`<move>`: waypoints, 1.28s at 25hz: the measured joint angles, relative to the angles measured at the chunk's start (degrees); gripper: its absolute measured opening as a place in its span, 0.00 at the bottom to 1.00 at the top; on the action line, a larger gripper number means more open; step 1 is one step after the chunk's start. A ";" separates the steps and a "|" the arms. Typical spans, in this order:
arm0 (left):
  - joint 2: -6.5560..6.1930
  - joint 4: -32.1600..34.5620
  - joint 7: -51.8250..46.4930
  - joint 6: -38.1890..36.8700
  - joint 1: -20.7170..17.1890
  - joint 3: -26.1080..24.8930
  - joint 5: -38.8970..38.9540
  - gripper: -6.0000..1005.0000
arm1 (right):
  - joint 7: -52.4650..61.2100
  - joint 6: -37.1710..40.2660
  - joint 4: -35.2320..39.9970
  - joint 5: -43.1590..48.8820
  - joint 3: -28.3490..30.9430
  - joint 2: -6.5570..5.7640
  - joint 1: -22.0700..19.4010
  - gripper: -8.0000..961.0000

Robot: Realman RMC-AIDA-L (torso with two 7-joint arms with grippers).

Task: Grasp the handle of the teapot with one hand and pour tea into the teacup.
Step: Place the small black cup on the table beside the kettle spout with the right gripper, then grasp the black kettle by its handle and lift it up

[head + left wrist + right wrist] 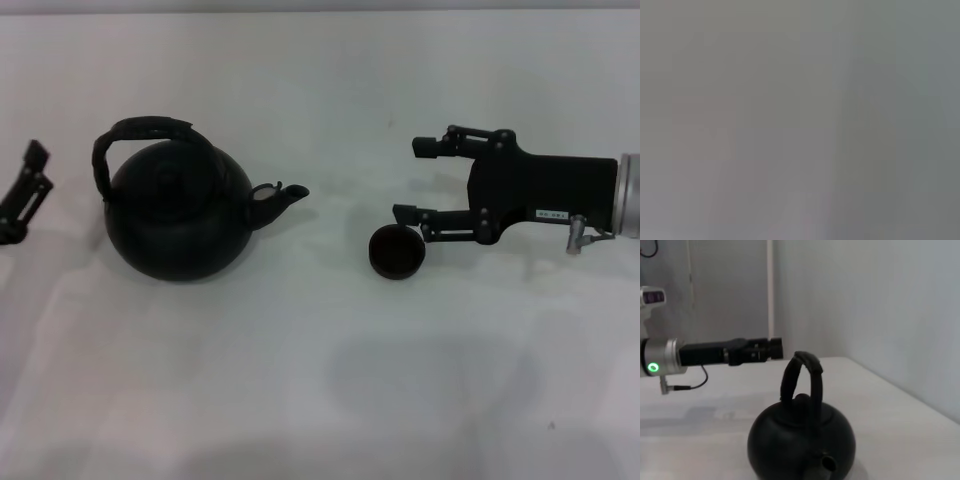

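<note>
The right gripper [412, 180] is reaching in from the right side, lying level, with its two fingers spread wide apart. The left gripper [28, 190] is showing only at the left edge in the head view; in the right wrist view its arm is stretching out level.

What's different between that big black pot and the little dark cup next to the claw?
The teapot is far larger than the teacup. The teapot carries an arched handle and a short spout pointing toward the cup; the teacup has neither. The teacup sits right by the lower finger of the open right gripper, while the teapot stands apart from both grippers, the left gripper staying at the table's edge. Both are round, dark and upright on the white table.
</note>
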State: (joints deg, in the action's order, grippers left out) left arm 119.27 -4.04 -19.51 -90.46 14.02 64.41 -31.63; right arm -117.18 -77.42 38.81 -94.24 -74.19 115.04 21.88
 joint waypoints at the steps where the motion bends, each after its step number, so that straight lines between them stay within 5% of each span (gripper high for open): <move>1: -0.01 0.00 0.00 0.44 0.24 0.00 -0.84 0.86 | -0.10 0.02 -0.13 -0.14 0.16 -0.01 -0.06 0.89; 12: 0.14 0.09 2.61 -1.63 0.76 0.09 -8.24 0.86 | -0.24 0.39 -0.55 -0.33 1.35 -0.08 -0.41 0.89; 32: 0.17 -0.02 -3.39 5.98 2.44 0.11 -8.48 0.80 | -1.74 0.70 -4.01 -1.12 1.89 -0.05 0.19 0.89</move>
State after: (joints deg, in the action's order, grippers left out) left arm 119.44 -4.07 -22.89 -84.49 16.46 64.52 -40.11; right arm -118.92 -76.72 34.80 -95.36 -72.29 114.99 22.08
